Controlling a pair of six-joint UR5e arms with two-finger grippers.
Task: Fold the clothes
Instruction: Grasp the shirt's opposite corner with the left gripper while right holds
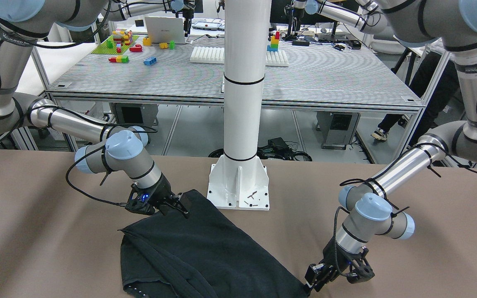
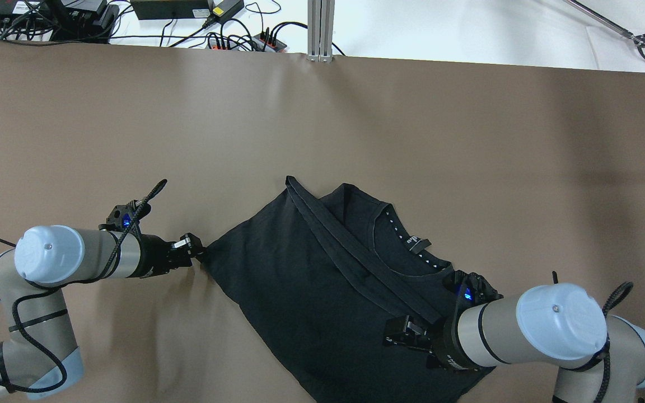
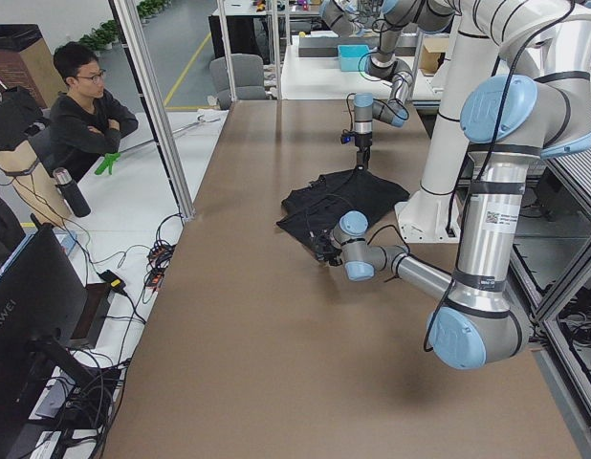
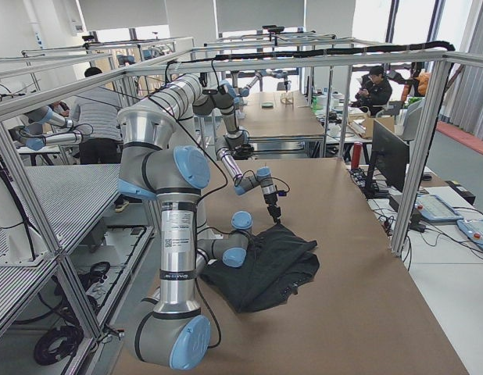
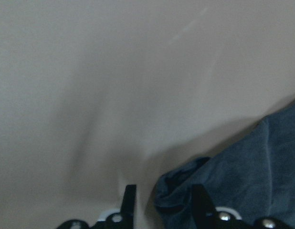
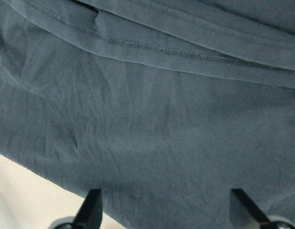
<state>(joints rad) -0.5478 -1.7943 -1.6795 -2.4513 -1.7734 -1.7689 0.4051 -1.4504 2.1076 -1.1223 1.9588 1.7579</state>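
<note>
A black T-shirt (image 2: pixel 311 280) lies partly folded on the brown table (image 2: pixel 468 168), with its collar (image 2: pixel 406 246) showing towards the right. It also shows in the front view (image 1: pixel 205 248). My left gripper (image 2: pixel 196 254) is at the shirt's left corner. In the left wrist view (image 5: pixel 165 191) its fingers stand partly apart, with the bunched corner (image 5: pixel 181 186) between them and a gap on one side. My right gripper (image 2: pixel 398 336) is open over the shirt's near right part. In the right wrist view (image 6: pixel 166 195) its fingers are wide apart above flat cloth (image 6: pixel 147 119).
The white pillar base (image 1: pixel 238 190) stands at the robot's side of the table, just behind the shirt. Cables and power strips (image 2: pixel 216 28) lie beyond the far edge. A person (image 3: pixel 85 115) sits off the table's far side. Bare brown table surrounds the shirt.
</note>
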